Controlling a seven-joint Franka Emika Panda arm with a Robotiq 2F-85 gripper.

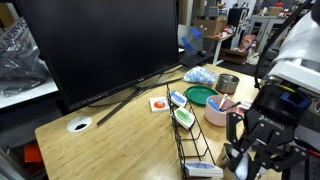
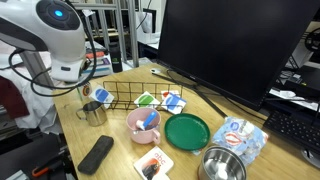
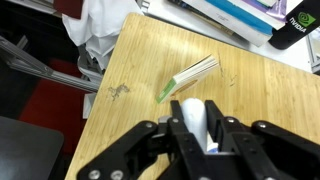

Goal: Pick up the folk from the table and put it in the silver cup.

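Holding: the gripper (image 3: 201, 108) has its fingers clenched on a thick white object (image 3: 200, 128). The object shows as a white piece with a blue mark at its lower end.
Object position: in the air over the table (image 3: 150, 50) near a corner, not in any container.
Cup: the silver cup (image 2: 93, 113) stands upright with its handle to one side. It is close to the table edge and just below the arm (image 2: 55, 35). Its inside cannot be seen.
Bowl: the pink bowl (image 2: 143, 122) stands near the cup and holds a blue thing too small to name.
Plate: the green plate (image 2: 187, 130) lies just beside the bowl.
Tin: a round metal tin (image 2: 222, 165) stands near the front edge, beyond the plate.
Rack: a black wire rack (image 2: 140, 97) stands behind the cup and bowl, with small blue and green cards in it.
Bag: a blue and white bag (image 2: 243, 138) lies beside the plate and tin.
Loose items: a flat black bar (image 2: 96, 153) and a card with a red picture (image 2: 153, 162) lie in front of the bowl.
Under the fingers: in the wrist view, a green-edged pack (image 3: 190, 78) lies on the wood just past the fingertips.
Behind: a large dark monitor (image 1: 100, 45) stands with its legs spread on the table, and a white cable hole (image 1: 79, 125) is nearby.
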